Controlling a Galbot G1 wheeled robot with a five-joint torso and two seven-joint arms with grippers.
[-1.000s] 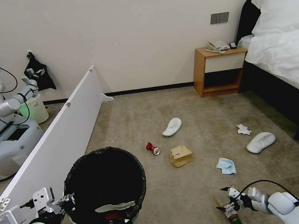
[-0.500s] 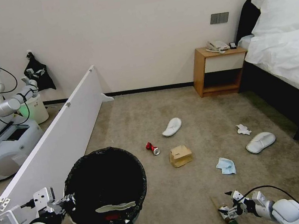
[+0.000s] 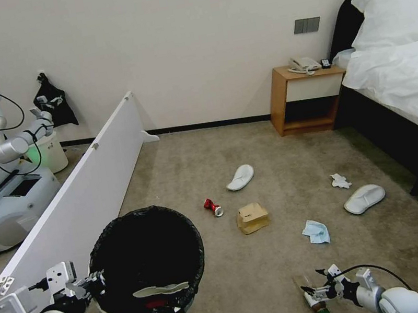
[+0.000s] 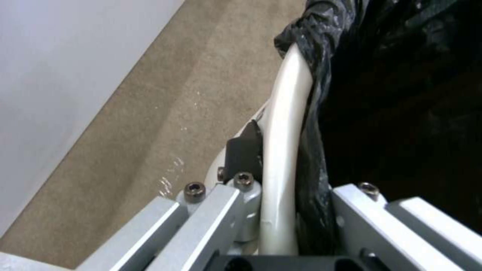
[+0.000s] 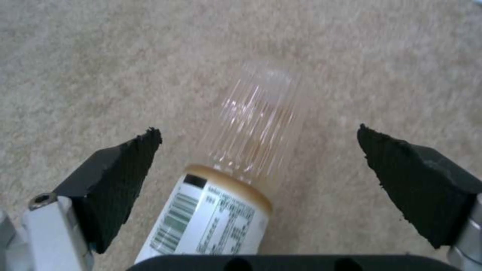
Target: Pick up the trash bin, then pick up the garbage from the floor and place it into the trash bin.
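At lower left of the head view, the left gripper (image 3: pixel 92 282) is clamped on the rim of the black-lined trash bin (image 3: pixel 147 266), holding it above the carpet (image 3: pixel 268 263). At lower right, the right gripper (image 3: pixel 314 288) hangs with fingers spread wide on either side of a green-capped bottle (image 3: pixel 319 310) lying on the carpet.

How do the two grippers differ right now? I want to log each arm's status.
The left gripper is shut on the trash bin rim, holding it; the right gripper is open and holds nothing. The left is raised; the right is low over the floor, its fingers either side of the bottle lying there.
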